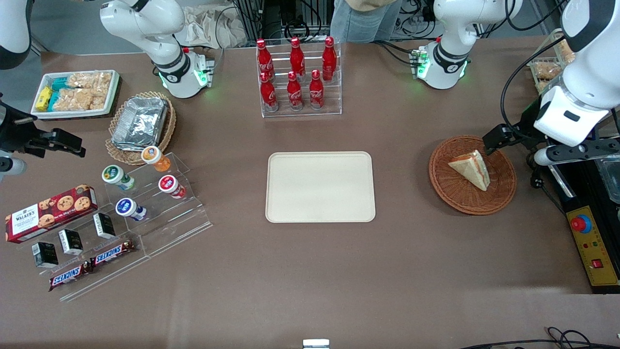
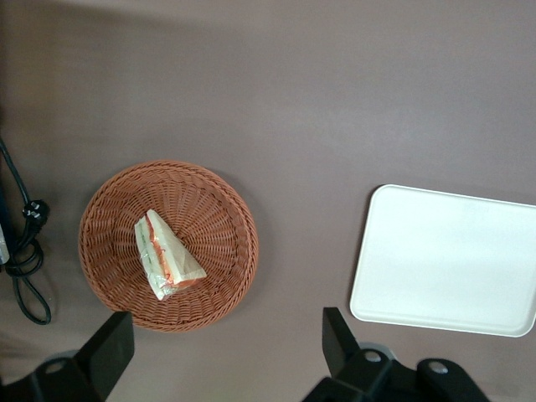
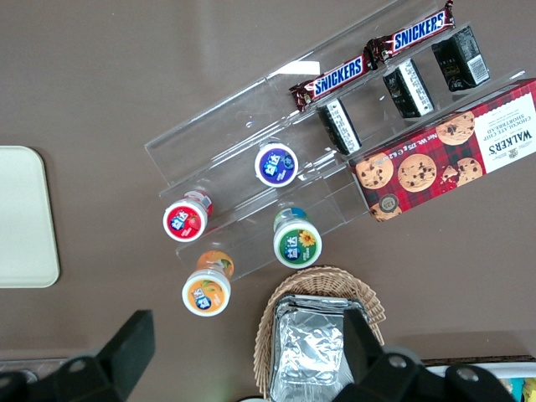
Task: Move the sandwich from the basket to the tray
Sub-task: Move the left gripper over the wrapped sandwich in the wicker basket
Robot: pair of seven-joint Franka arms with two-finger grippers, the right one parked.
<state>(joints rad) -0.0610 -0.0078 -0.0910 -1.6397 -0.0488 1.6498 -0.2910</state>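
The sandwich [image 1: 472, 168] [image 2: 166, 255], a pale bread wedge with red and green filling, lies in the round reddish-brown wicker basket [image 1: 450, 194] [image 2: 226, 209] toward the working arm's end of the table. The cream tray [image 1: 320, 186] [image 2: 444, 260] sits bare at the table's middle, beside the basket with a gap of table between them. My gripper [image 1: 495, 139] [image 2: 224, 352] hangs high above the basket's rim, open, with its fingers [image 2: 109, 352] wide apart and nothing between them. It touches neither the sandwich nor the basket.
A clear rack of red cola bottles [image 1: 298, 77] stands farther from the front camera than the tray. A yellow control box [image 1: 593, 242] and a black cable [image 2: 25, 260] lie at the working arm's end. Snack displays [image 1: 121, 208] and a foil-container basket [image 1: 140, 123] fill the parked arm's end.
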